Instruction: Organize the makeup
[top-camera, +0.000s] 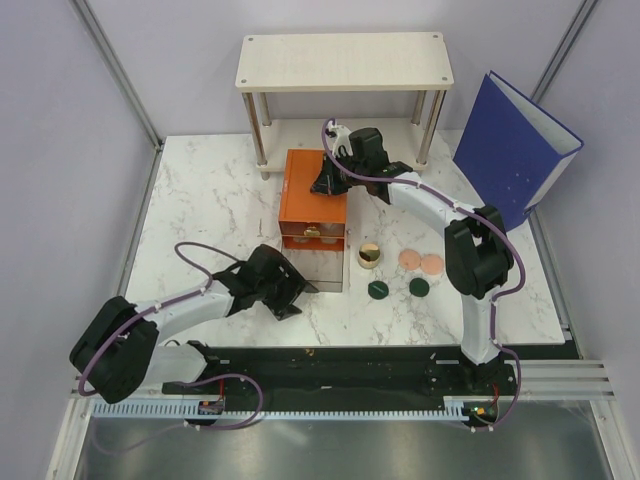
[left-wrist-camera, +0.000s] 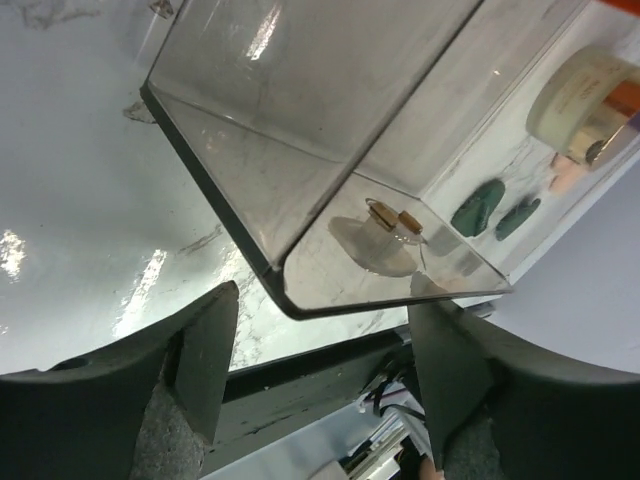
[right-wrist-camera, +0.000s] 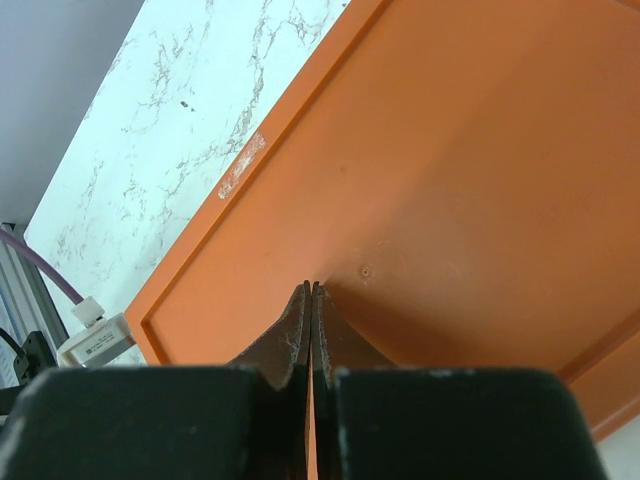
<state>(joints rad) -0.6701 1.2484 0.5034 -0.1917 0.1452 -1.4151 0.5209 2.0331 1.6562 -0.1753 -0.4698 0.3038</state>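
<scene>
Loading step, by the look of things: clear drawer (top-camera: 321, 268) pulled out of orange box (top-camera: 313, 195), nothing carried yet. Right pincer (right-wrist-camera: 311, 292) closed, tips together, pressed down on box top, probably to steady it; clamped on nothing. Left pincer (left-wrist-camera: 320, 318) spread wide and empty, hovering just beside drawer's near corner.

Makeup out on desk (top-camera: 200, 200), right of drawer: compact (top-camera: 369, 255) just beside drawer wall, 2 peach discs (top-camera: 410, 258) side by side further right, touching or nearly so, 2 green discs (top-camera: 378, 290) apart from each other, nearer the arm bases. None plainly inside drawer.

Next move, as a guess: swing left pincer across drawer to compact, or lift right pincer off box and go for discs. Flat discs likely awkward: low approach needed, tips almost scraping desk, narrow bite on a rim.

Hard to make out: small gold-and-cream bit (left-wrist-camera: 390, 225) seen through drawer wall in left wrist view, handle or tube, cannot tell which. No sign of stick in any view. Peach discs mostly cut off behind compact in left wrist view. Right wrist view filled by orange top and a strip of desk, no makeup in it.
</scene>
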